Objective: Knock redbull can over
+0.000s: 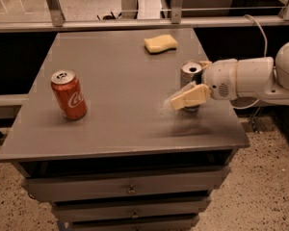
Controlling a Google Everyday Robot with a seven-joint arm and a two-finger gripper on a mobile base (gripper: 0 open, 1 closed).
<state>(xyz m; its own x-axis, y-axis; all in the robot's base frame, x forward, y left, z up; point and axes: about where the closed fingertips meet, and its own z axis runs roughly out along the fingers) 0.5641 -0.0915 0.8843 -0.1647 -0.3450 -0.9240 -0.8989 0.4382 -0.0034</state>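
Note:
The redbull can (pixel 190 76) stands upright near the right edge of the grey table (pixel 120 81); it is slim and silver with an open top. My gripper (pixel 189 83) comes in from the right on a white arm and is open. The can is between its cream fingers. The near finger (pixel 190 96) lies across the can's lower front and hides that part. Only the tip of the far finger (pixel 205 64) shows behind the can. I cannot tell whether either finger touches the can.
A red cola can (pixel 69 95) stands upright at the table's left. A yellow sponge (pixel 160 44) lies at the far middle. Drawers (pixel 130 190) sit under the tabletop. A metal rail (pixel 135 23) runs behind the table. A cable hangs at the right.

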